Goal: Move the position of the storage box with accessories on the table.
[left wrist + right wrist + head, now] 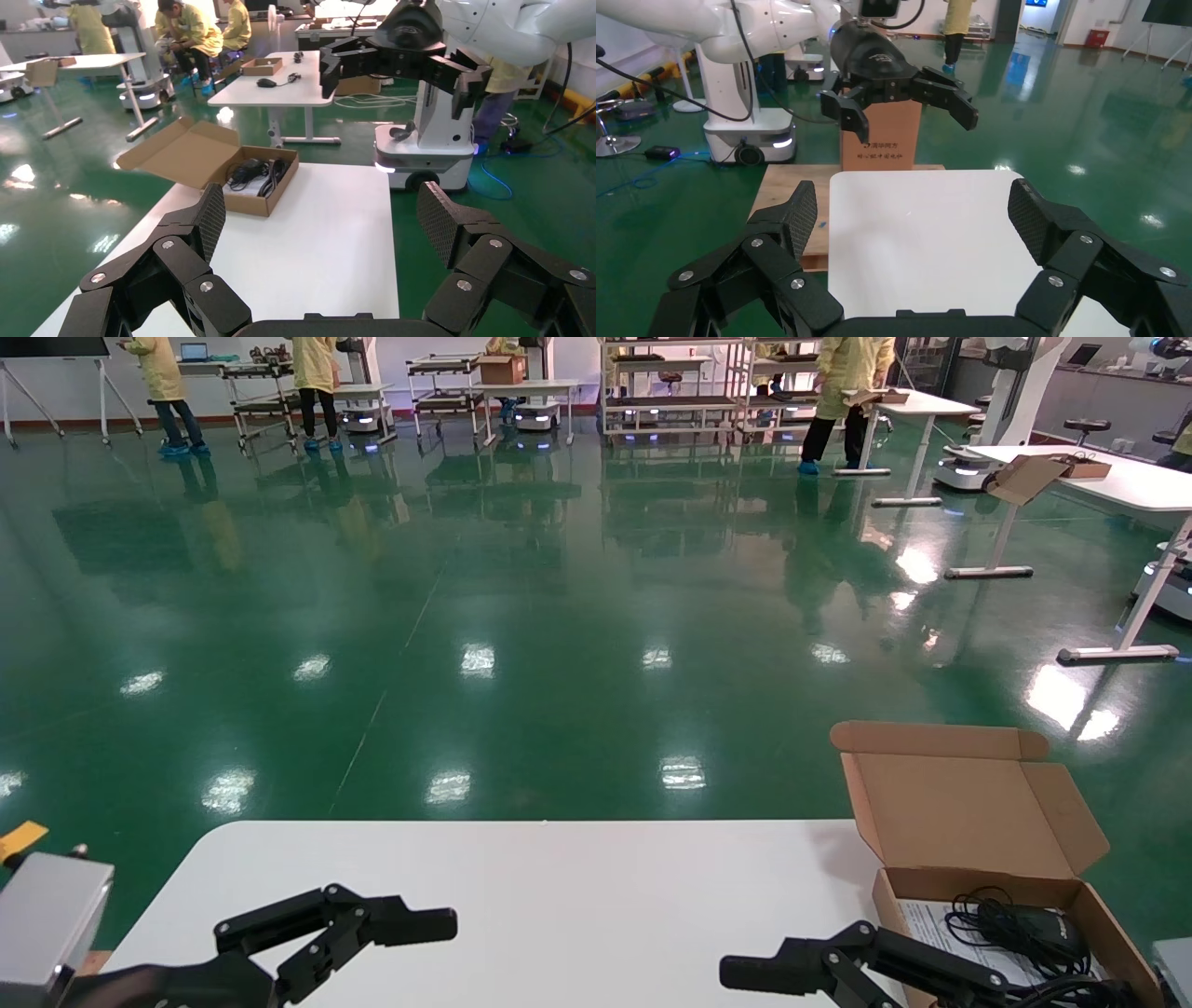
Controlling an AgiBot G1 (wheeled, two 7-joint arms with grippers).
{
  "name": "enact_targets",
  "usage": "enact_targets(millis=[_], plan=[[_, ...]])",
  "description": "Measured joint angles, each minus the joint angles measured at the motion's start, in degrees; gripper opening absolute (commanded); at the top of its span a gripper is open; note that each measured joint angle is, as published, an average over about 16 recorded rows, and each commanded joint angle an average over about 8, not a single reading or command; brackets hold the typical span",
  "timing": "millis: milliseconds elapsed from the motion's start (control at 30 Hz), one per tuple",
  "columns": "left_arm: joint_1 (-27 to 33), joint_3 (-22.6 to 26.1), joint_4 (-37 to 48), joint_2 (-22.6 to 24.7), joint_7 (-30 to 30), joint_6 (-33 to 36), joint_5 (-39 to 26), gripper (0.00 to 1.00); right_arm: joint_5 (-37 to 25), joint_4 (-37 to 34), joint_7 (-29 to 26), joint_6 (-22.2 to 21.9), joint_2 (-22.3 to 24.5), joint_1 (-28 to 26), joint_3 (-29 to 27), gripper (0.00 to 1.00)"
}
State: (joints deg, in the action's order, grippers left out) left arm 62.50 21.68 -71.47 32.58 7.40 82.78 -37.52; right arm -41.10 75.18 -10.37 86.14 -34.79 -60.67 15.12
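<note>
Storage box [1015,905] lid-up at tabletop [559,896] right edge, accessories [1015,924] inside, right pincer [745,975] just beside, left pincer [410,926] well apart, both agape, empty.

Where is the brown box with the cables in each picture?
Head view: the storage box sits at the lower right, on the table's right end, lid open, beside the right gripper.
Left wrist view: left of centre, past the left gripper.
Right wrist view: not in it.
Shared landmark: the white table.
</note>
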Motion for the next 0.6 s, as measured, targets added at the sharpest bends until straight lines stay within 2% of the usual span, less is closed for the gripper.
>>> enact_targets(millis=[600], plan=[[0.0,0.0,0.0,0.0,0.0,0.0,0.0,1.00,-0.5,-1.1,-0.3,-0.3,-0.1,-0.6,0.6,1.00]])
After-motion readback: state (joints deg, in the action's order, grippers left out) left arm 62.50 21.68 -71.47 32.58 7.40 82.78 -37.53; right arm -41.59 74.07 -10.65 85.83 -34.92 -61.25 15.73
